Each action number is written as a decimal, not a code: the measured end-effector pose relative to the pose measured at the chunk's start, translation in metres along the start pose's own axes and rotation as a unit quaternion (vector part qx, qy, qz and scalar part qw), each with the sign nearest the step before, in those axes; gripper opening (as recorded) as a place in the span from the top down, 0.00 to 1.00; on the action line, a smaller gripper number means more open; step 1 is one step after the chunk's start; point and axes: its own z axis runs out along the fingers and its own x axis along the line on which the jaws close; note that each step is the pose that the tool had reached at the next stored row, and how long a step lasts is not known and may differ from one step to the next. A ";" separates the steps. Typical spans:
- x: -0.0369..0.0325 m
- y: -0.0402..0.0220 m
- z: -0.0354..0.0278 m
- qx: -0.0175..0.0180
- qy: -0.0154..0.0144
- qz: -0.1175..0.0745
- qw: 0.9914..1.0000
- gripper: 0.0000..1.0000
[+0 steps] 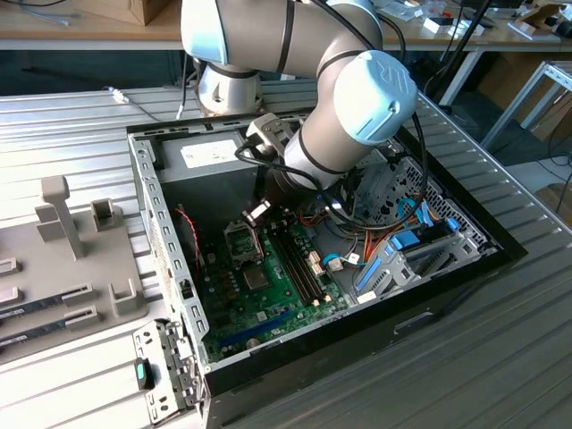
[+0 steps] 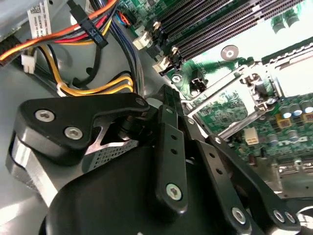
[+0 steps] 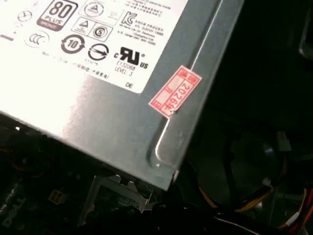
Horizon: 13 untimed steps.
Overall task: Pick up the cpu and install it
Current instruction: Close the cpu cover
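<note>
— Where is the arm?

— Reaching down into the open computer case; the gripper hangs low over the green motherboard, just above the socket, with the power supply on its far side.

— And the cpu?

— A small, pale, silvery flat piece sits tilted at the gripper's tip, right over the socket but not down in it; I take that for the cpu.

— Is the gripper holding it?

— It looks clamped together on that piece; the contact itself is too small to see clearly.

— What lies around the socket?

— The long black memory slots run just beside it on the exterior view's right; in the second wrist view the same slots sit next to the socket's metal frame, which stands open; yellow, orange and black cables loop nearby.

— Anything outside the case?

— A grey tray with upright holders rests on the table at the exterior view's left, well apart from the gripper; in the first wrist view the power supply's labelled side is near.
</note>
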 end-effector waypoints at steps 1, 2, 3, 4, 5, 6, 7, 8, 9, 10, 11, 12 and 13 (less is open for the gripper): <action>-0.0001 -0.0001 -0.0001 0.000 0.001 -0.004 1.000 0.89; -0.0001 -0.0002 -0.0002 0.000 0.003 -0.007 1.000 0.89; -0.0001 -0.0003 -0.0002 0.000 0.005 -0.014 1.000 0.89; 0.0000 -0.0004 -0.0003 0.000 0.006 -0.017 1.000 0.89; -0.0001 -0.0003 -0.0007 0.000 0.007 -0.019 1.000 0.89; -0.0001 -0.0001 -0.0012 0.000 0.007 -0.021 1.000 0.89; -0.0001 0.0001 -0.0018 0.000 0.008 -0.023 1.000 0.89; -0.0001 0.0005 -0.0030 0.000 0.009 -0.026 1.000 0.89; -0.0001 0.0008 -0.0038 0.000 0.010 -0.028 1.000 0.89; 0.0000 0.0009 -0.0045 0.000 0.010 -0.030 1.000 0.89; 0.0000 0.0011 -0.0054 0.000 0.011 -0.032 0.999 0.89; 0.0001 0.0012 -0.0061 -0.001 0.011 -0.034 0.999 0.89; 0.0001 0.0013 -0.0067 -0.001 0.012 -0.036 0.999 0.89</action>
